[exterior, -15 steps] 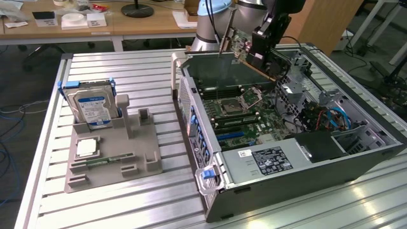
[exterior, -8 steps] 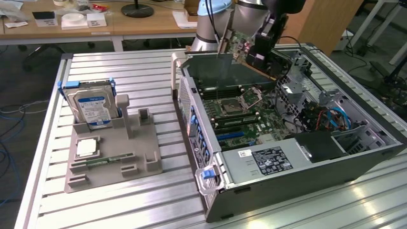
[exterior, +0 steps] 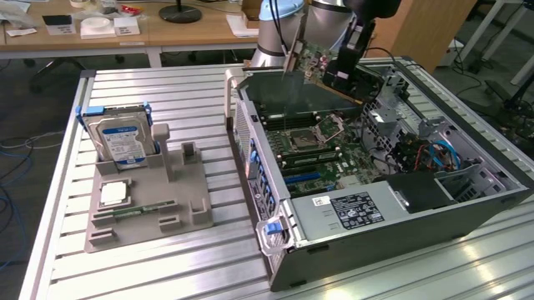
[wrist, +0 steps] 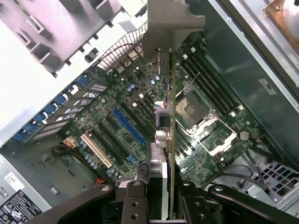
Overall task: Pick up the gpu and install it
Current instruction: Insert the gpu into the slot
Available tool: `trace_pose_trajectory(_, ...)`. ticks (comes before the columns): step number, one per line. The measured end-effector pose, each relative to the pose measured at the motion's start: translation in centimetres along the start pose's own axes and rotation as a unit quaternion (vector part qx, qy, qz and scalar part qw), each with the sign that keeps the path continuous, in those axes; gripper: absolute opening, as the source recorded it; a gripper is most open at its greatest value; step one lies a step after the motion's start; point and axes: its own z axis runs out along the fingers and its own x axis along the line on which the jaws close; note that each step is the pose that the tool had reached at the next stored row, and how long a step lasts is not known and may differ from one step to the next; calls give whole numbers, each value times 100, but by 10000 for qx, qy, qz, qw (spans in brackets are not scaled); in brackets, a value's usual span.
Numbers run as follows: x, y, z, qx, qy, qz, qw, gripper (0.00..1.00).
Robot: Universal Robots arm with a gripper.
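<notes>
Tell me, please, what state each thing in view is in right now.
Thin green circuit-board gpu, held in the air over the open case, not seated.
Black tool, shut on the gpu.
Grey metal computer case, on its side, panel off, motherboard exposed.
Long blue expansion slot, empty.
Silver hard drive with blue-white label, upright in the grey holder.
Narrow green memory stick, standing on its long edge in the holder.
</notes>
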Motion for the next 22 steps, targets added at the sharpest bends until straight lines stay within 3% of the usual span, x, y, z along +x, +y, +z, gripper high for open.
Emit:
trace_pose_trajectory(9,0,0,4,2,2,-341,9994,28)
trace_pose_trajectory(18,-3,-4,10,-3,-7,-852,9964,28)
trace_pose_trajectory(19,-4,-4,11,3,-11,-886,9961,28)
trace_pose_trajectory(22,-4,-5,21,80,-64,-941,9955,28)
